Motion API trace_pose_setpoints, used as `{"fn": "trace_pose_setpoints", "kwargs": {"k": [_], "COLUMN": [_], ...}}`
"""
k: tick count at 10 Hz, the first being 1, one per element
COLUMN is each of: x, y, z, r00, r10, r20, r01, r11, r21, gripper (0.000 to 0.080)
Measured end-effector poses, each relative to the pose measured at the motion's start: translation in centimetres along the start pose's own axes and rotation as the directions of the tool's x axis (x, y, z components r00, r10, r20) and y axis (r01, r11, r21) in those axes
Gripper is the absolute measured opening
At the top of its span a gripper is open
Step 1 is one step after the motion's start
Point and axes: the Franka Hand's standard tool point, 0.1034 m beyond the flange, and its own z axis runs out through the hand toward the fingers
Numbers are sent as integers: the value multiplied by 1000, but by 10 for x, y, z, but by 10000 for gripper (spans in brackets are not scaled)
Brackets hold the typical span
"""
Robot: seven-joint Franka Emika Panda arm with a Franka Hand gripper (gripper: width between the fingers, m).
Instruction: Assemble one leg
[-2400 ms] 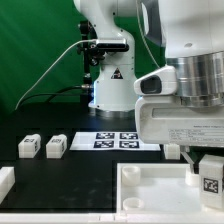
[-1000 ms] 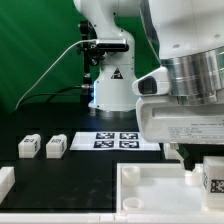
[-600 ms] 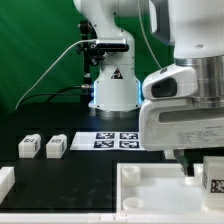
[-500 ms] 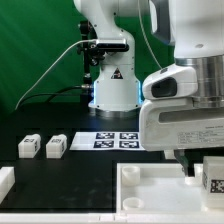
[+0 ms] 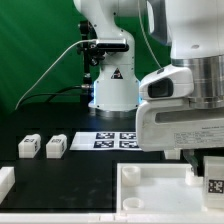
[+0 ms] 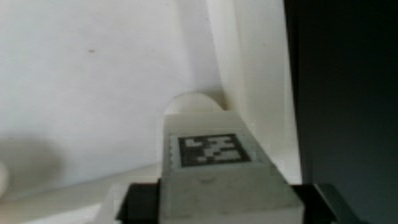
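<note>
My gripper [image 5: 208, 165] is shut on a white leg [image 5: 212, 176] with a black-and-white tag, at the exterior view's lower right. It holds the leg over the near right corner of the large white tray-like part [image 5: 150, 190]. In the wrist view the leg [image 6: 214, 145] sits between my two black fingers [image 6: 143, 200], its tip close to the tray's corner wall [image 6: 249, 70]. Whether the tip touches the tray floor I cannot tell. Two more legs [image 5: 29, 146] [image 5: 56, 146] lie on the black table at the left.
The marker board [image 5: 118, 139] lies in the middle of the table behind the tray. A white part [image 5: 5, 181] shows at the lower left edge. The arm's base [image 5: 108, 85] stands at the back before a green backdrop.
The gripper with the leg has stayed over the tray's corner and turned a little. The two legs at the left have not moved.
</note>
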Motion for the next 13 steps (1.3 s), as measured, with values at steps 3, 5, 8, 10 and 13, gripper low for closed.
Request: {"fn": "trace_pose_setpoints", "kwargs": {"k": [3,5,8,10,13], "x": [-3,-5,-5,-5,-5], "y": [2,1,2,2,2], "z": [3,4,4,4,5], "r00": [961,961,964,964,964], "r10": [276,277,267,267,267], "r20": [9,2,-11,-10,-10], "r01": [-276,-277,-266,-267,-267], "r11": [959,960,962,962,962], "r21": [59,47,52,52,52], "gripper": [299,300,300,554,641]}}
